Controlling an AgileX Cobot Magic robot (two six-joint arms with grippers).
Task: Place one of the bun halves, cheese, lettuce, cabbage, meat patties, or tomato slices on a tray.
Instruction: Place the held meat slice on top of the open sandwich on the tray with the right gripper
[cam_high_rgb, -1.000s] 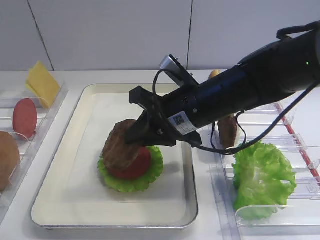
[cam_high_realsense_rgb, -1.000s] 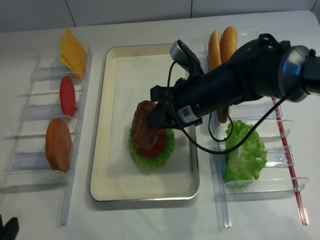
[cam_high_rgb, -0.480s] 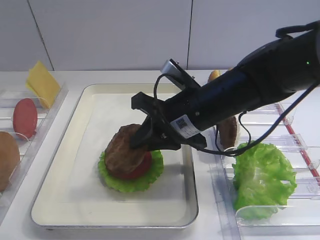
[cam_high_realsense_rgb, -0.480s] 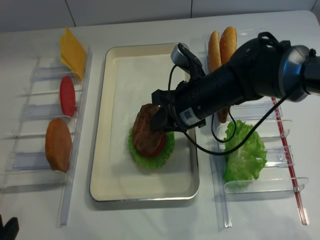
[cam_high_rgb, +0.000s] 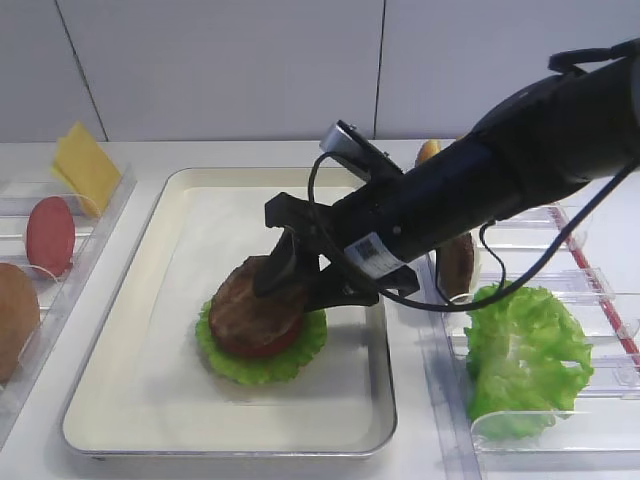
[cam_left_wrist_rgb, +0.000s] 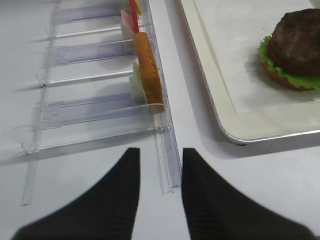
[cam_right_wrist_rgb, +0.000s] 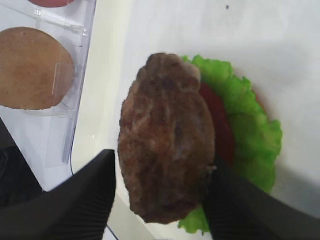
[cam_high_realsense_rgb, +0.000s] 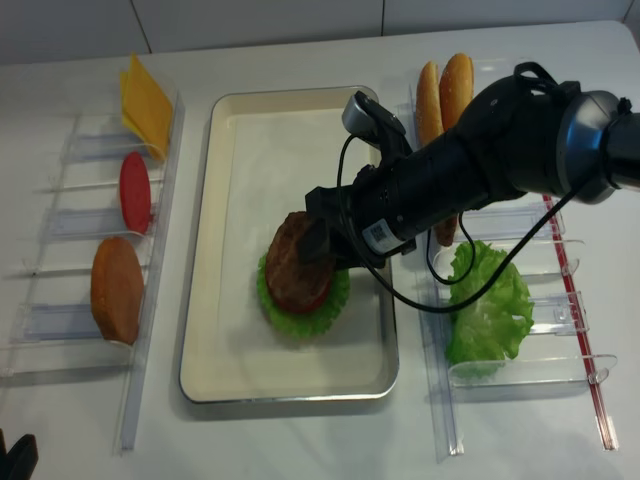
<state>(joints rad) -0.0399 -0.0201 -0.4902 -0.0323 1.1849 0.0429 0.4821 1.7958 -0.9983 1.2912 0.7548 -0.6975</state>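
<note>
The meat patty (cam_high_rgb: 255, 303) lies on the stack in the tray (cam_high_rgb: 120, 330), right between the two dark fingers (cam_right_wrist_rgb: 87, 197) of the right pincer (cam_right_wrist_rgb: 160, 192). It lies a little tilted, with the end nearest the pincer higher. In the right wrist view its long side runs straight away from the pincer. Under it is a red tomato slice (cam_right_wrist_rgb: 220, 132). Under that is a green lettuce leaf (cam_right_wrist_rgb: 255, 145). Both peek out on one side of the patty.

The right pincer is apart. One finger is on each side of the patty's near end, very close to it. I cannot tell if they touch it or grip it.

The black arm (cam_high_realsense_rgb: 470, 170) behind the pincer reaches over the tray's edge. It hides part of the tray and part of the clear bins (cam_high_realsense_rgb: 520, 230) behind it.

Back behind the pincer, in those bins, are two bun halves (cam_high_realsense_rgb: 445, 90), another patty (cam_high_rgb: 456, 262) and a big lettuce bunch (cam_high_rgb: 525, 355).

Far ahead of the pincer, past the tray, more clear bins sit on the white table (cam_high_realsense_rgb: 300, 440). They hold yellow cheese (cam_high_realsense_rgb: 146, 103), a red tomato slice (cam_high_realsense_rgb: 134, 192) and a brown bun half (cam_high_realsense_rgb: 117, 288).

The left pincer (cam_left_wrist_rgb: 157, 192) hangs over the table by those bins. Its fingers are apart and hold nothing.
</note>
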